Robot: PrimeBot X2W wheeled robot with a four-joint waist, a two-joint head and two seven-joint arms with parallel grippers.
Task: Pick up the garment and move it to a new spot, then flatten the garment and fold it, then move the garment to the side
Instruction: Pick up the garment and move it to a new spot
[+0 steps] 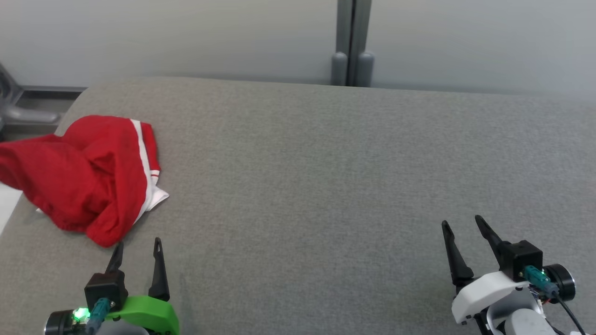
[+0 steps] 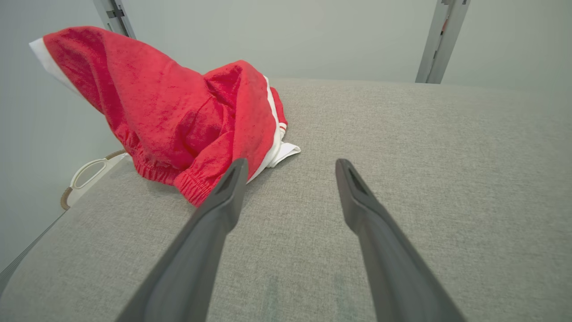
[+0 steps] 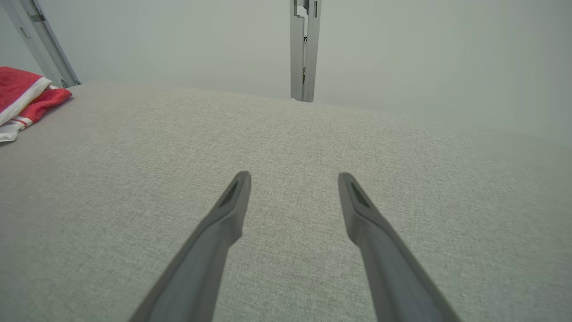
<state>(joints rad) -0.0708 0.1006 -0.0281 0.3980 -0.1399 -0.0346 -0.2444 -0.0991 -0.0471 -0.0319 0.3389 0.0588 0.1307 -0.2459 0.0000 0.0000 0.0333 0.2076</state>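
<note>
A crumpled red garment (image 1: 88, 177) with white stripes lies heaped at the far left of the grey padded surface (image 1: 326, 177), part of it hanging over the left edge. My left gripper (image 1: 138, 249) stands open just in front of it, fingers pointing at its near hem. In the left wrist view the garment (image 2: 178, 116) rises just ahead of the open left gripper (image 2: 290, 167), whose left fingertip overlaps the elastic hem. My right gripper (image 1: 461, 225) is open at the lower right, far from the cloth. The right wrist view has the right gripper (image 3: 294, 179) over bare fabric, the garment (image 3: 22, 98) at its left edge.
A grey post (image 1: 352, 42) stands against the pale wall behind the surface's far edge. A white handled container (image 2: 89, 172) sits beyond the left edge, below the garment. Bare grey fabric spreads between the two grippers.
</note>
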